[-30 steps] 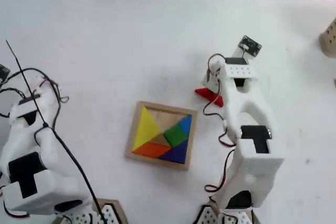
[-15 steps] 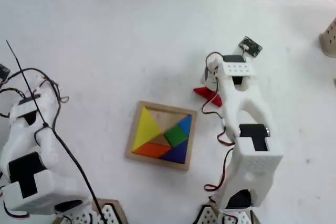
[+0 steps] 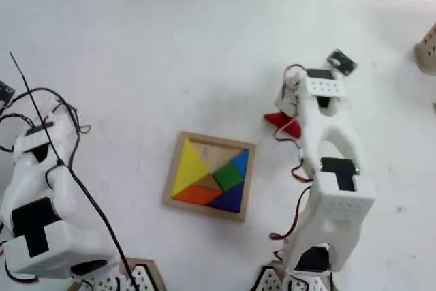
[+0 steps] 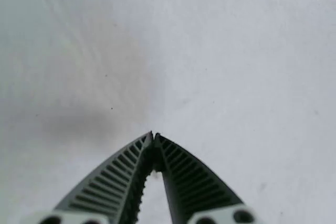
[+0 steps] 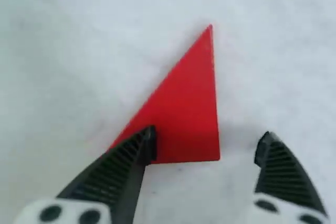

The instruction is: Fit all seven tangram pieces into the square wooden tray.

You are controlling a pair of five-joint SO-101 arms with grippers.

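Note:
The square wooden tray [image 3: 178, 150] lies mid-table holding yellow [image 3: 189, 167], green [image 3: 228, 176], blue [image 3: 239, 161], orange [image 3: 196, 195] and dark blue [image 3: 229, 200] pieces, with bare wood showing near its far side. To its right, a red triangle [image 3: 285, 122] lies flat on the white table. My right gripper [image 5: 207, 137] hovers open over the red triangle [image 5: 186, 114], one fingertip [image 5: 148, 132] above its corner and the other off its side. At the table's left, my left gripper [image 4: 153, 136] is shut on nothing above bare tabletop.
The left arm [image 3: 37, 168] and its black cables occupy the left edge. A pale wooden object [image 3: 428, 49] stands at the far right edge. Wooden edges show at the near edge by the arm bases.
The right arm has shifted a little to the right, and the red triangle now lies slightly farther right, away from the tray. The left arm has kept still.

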